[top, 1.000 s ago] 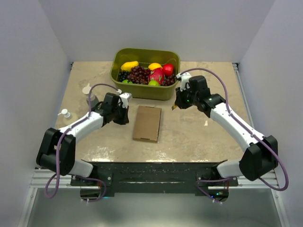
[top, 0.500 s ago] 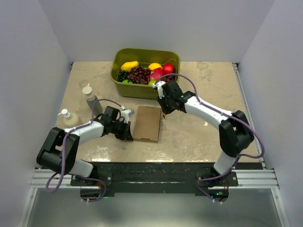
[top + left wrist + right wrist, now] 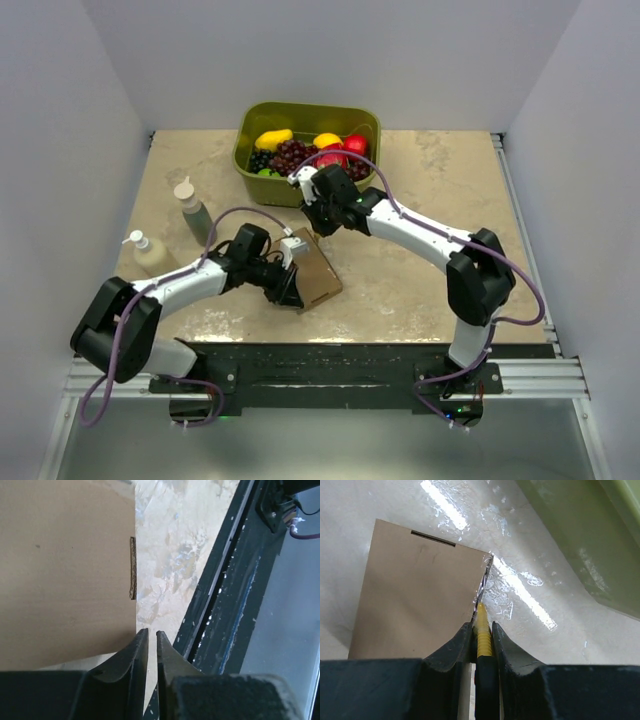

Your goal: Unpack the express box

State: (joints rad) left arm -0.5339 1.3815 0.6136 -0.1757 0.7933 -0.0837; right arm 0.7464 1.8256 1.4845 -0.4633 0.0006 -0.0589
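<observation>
Your left gripper (image 3: 148, 632) sits low over the bench (image 3: 175, 540). Its jaws are parted by only a slit and there is nothing between them. The express box (image 3: 65, 570) lies flat and closed on the bench between your two grippers. One corner is just beside this gripper's left fingertip, and the rest spreads ahead and to its left.

The step in hand looks like slitting the lid free, which would make this gripper the brace. Settle it before the blade loads the cardboard. Either widen the jaws enough to bite the box's edge, or press the fingertips down on that corner. If you do neither, a light, flat box like this will probably swivel.

Your right gripper (image 3: 481, 624) is clamped on a yellow-handled cutter (image 3: 482, 641), with the thin blade pointing straight ahead of its fingers. The tip appears to meet the box corner farthest ahead of it. The lid, with its narrow slot (image 3: 432, 537), lies ahead and to this gripper's left.

Keep the blade shallow and run it along the side seam, not across the lid face. Move slowly so the tip does not skip onto the bench. Cut toward the braced end so the two grippers work against each other.

The green tub (image 3: 580, 535) stands close ahead on this gripper's right, so keep the wrist off its wall as you travel.
</observation>
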